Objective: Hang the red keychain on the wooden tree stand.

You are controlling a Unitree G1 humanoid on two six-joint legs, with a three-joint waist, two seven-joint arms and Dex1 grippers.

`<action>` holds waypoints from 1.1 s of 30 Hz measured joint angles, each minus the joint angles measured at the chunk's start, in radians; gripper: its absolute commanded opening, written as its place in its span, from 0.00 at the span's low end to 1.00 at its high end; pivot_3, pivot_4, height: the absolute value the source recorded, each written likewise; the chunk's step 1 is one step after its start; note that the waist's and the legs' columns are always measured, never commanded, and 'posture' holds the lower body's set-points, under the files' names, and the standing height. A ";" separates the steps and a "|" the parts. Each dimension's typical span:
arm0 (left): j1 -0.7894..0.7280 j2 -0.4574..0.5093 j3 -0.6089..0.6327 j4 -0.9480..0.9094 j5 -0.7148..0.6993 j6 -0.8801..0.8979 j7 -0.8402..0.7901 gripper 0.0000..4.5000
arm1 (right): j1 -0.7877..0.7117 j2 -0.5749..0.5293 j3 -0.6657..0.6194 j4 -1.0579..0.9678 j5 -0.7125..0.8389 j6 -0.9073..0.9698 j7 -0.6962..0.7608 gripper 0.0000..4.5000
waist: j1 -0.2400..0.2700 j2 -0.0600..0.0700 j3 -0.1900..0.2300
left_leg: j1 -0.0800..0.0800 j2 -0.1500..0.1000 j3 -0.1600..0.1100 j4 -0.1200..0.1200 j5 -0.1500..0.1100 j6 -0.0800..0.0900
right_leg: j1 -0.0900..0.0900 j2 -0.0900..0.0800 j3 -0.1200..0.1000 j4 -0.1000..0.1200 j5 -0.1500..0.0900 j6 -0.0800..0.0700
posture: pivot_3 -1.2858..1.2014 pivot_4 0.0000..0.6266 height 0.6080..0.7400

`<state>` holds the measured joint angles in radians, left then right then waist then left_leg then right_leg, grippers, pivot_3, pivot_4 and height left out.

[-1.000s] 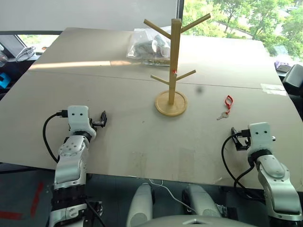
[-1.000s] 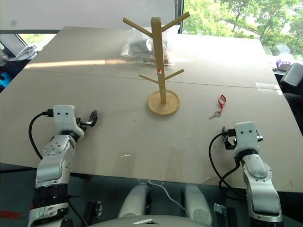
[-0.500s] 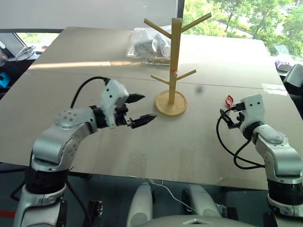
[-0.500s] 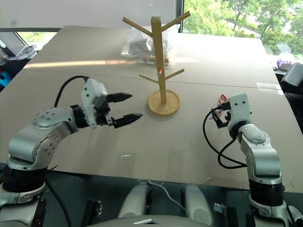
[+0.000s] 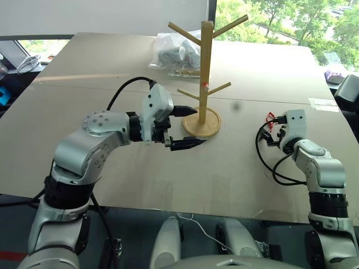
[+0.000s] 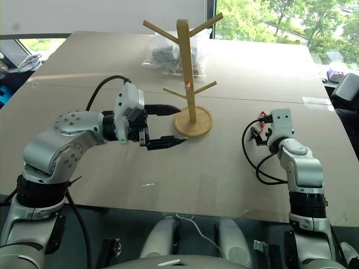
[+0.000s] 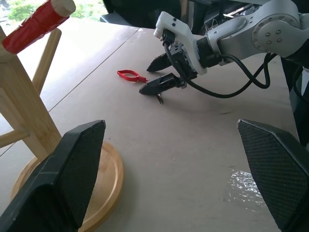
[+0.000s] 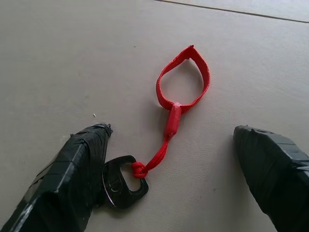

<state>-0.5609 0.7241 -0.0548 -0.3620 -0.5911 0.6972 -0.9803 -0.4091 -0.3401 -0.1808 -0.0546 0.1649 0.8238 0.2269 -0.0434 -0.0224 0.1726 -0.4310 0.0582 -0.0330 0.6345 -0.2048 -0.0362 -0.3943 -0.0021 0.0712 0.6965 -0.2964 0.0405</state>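
Step in hand, as I read it: pick up the red keychain [image 8: 182,87] with the right gripper [image 8: 178,159]. The keychain lies flat on the bench [image 5: 168,168], well to the right of the wooden tree stand [image 5: 205,73], loop end away from the robot, key end nearest. Right jaws are released, spread wide, straddling the strap; one finger tip sits just beside the key, possibly touching it, can't tell. Nothing held yet. To do it well: go for the stitched neck or the loop itself, not the key, so the loop hangs free for the peg. The strap is thin and flat on the bench, so the tips likely need to reach the surface before closing, else they close on air. A finger on the key could drag the whole thing sideways, so centre first. Left gripper [image 5: 188,128] is also released, hovering just beside the stand's round base, not touching as far as I can see; keeping it off the base avoids knocking the stand. The lower right peg looks the nearest target for the hang.
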 measured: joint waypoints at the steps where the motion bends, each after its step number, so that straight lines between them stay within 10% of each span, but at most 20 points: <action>1: 0.000 0.000 0.000 0.003 0.002 -0.003 -0.002 1.00 | -0.004 0.000 0.000 0.010 0.000 -0.008 0.000 0.97 | 0.000 0.000 0.000 | 0.000 0.000 0.000 0.000 0.000 0.000 | 0.000 0.000 0.000 0.000 0.000 0.000 | 0.52 0.24 1.00; 5: -0.002 -0.004 0.000 0.010 0.003 -0.008 -0.009 1.00 | -0.020 0.000 0.003 0.058 0.004 -0.050 0.010 0.81 | 0.000 0.000 0.000 | 0.000 0.000 0.000 0.000 0.000 0.000 | 0.000 0.000 0.000 0.000 0.000 0.000 | 0.52 0.24 1.00; 13: -0.016 -0.007 0.005 0.014 -0.002 -0.002 -0.011 1.00 | -0.028 -0.004 0.019 0.086 0.005 -0.082 0.038 0.02 | 0.003 0.000 0.000 | 0.000 0.000 0.000 0.000 0.000 0.000 | 0.000 0.000 0.000 0.000 0.000 0.000 | 0.52 0.24 1.00; 33: 0.145 0.014 0.199 -0.100 -0.134 0.074 0.070 1.00 | 0.170 -0.124 0.099 -0.296 0.045 -0.404 0.301 0.02 | -0.001 0.002 0.002 | 0.000 0.001 -0.001 0.000 0.000 0.000 | 0.000 0.000 0.000 0.000 0.000 0.000 | 0.52 0.24 1.00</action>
<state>-0.4159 0.7377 0.1446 -0.4618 -0.7253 0.7709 -0.9100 -0.2393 -0.4645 -0.0816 -0.3509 0.2103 0.4194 0.5279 -0.0440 -0.0200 0.1745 -0.4313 0.0588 -0.0335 0.6346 -0.2049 -0.0362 -0.3946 -0.0018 0.0710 0.6963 -0.2966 0.0408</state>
